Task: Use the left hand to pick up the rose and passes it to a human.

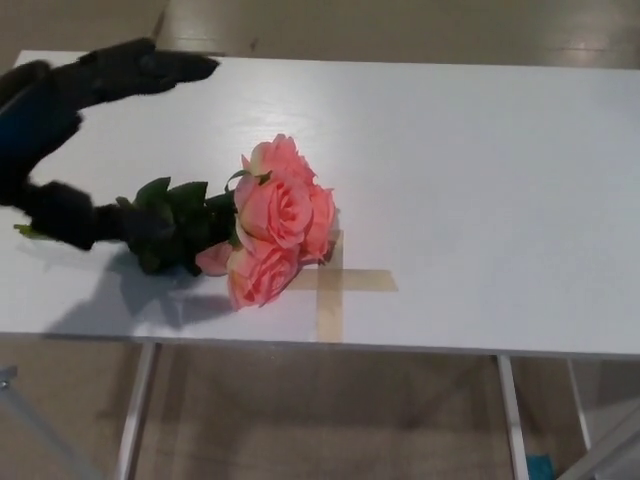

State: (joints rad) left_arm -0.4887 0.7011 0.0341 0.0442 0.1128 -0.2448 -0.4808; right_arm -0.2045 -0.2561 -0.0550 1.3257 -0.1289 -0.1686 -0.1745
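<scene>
A bunch of pink roses (275,220) with dark green leaves lies on the white table (480,180), blooms toward the middle, stem pointing left. My left hand (70,140) hovers over the stem end, open, with its upper fingers (150,65) stretched out far above the table and its thumb (75,220) down over the stem. Most of the stem is hidden behind the thumb. The fingers are spread wide around the stem and not closed on it. My right hand does not show.
A cross of tan tape (335,285) is stuck to the table just right of the blooms. The table's near edge runs across the lower part of the view, with metal legs (135,410) below it.
</scene>
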